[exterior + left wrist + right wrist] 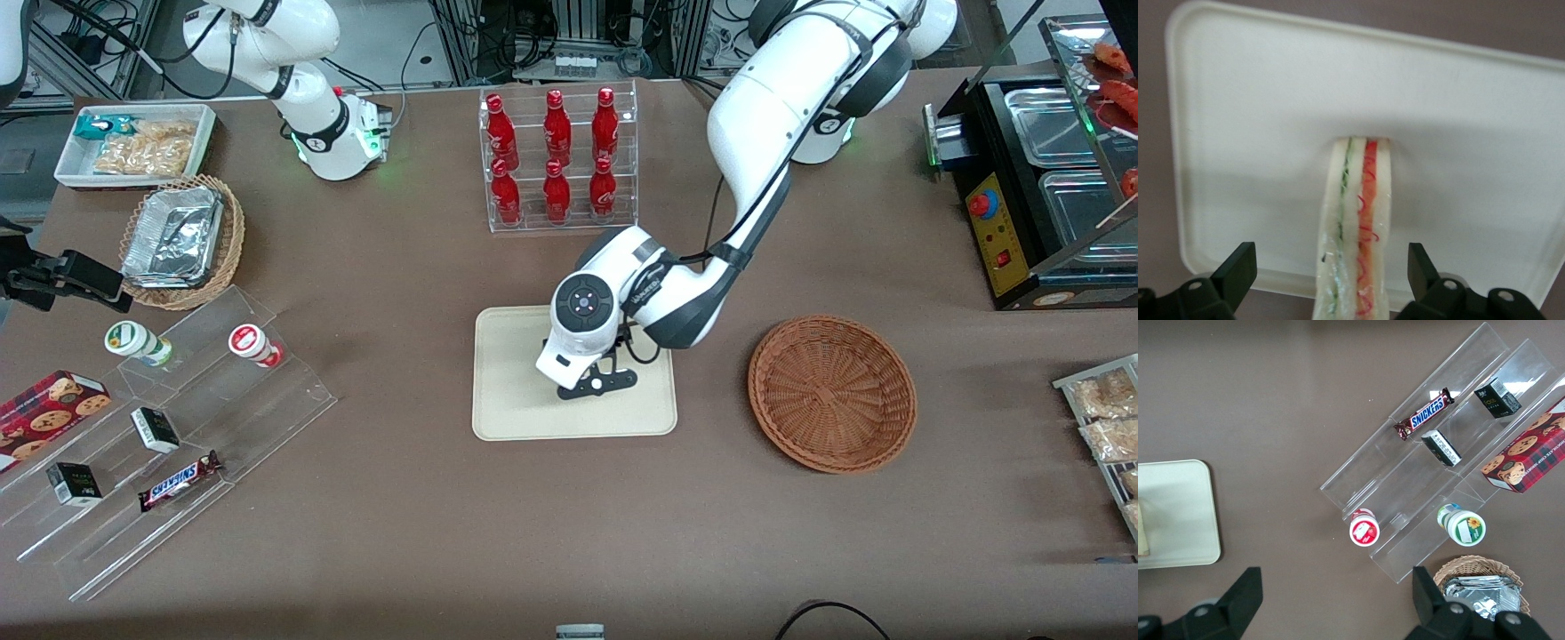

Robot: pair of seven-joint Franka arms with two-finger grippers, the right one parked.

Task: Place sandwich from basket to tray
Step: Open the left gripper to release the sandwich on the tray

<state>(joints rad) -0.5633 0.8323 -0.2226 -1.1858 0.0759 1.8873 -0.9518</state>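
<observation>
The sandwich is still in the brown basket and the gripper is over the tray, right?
Not quite. The brown basket holds nothing in the front view. The left wrist view shows the sandwich on the tray, between the gripper's open fingers. The gripper is over the tray.

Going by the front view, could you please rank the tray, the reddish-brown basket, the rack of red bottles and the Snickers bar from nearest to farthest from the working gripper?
The gripper hangs over the tray, fingers open.
1. Tray: directly beneath it.
2. Rack of red bottles: farther from the camera.
3. Reddish-brown basket: toward the working arm's end; too close to the rack to call.
4. Snickers bar: toward the parked arm's end.
</observation>
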